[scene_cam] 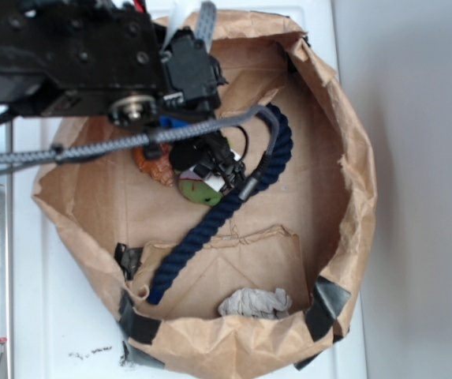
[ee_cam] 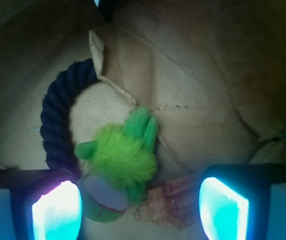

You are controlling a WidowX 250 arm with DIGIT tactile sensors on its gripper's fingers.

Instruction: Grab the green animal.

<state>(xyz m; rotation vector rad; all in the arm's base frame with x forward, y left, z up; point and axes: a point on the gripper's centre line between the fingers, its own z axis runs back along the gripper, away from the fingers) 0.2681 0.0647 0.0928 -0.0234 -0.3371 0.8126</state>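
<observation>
exterior looks straight down, wrist close between fingers, both show rope

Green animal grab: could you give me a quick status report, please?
Gripper open, over the bag. Green animal between the fingers, not gripped. Rope curls beside it; orange toy touches it.

You've got one brown paper bag rolled open as the bin, and inside it one green plush animal, one orange ridged toy, one navy rope and one crumpled grey wad. One gripper over it, two finger pads showing in the wrist view. Black tape patches on the bag: you can count four for sure, being one; more may be hidden under the arm.
</observation>
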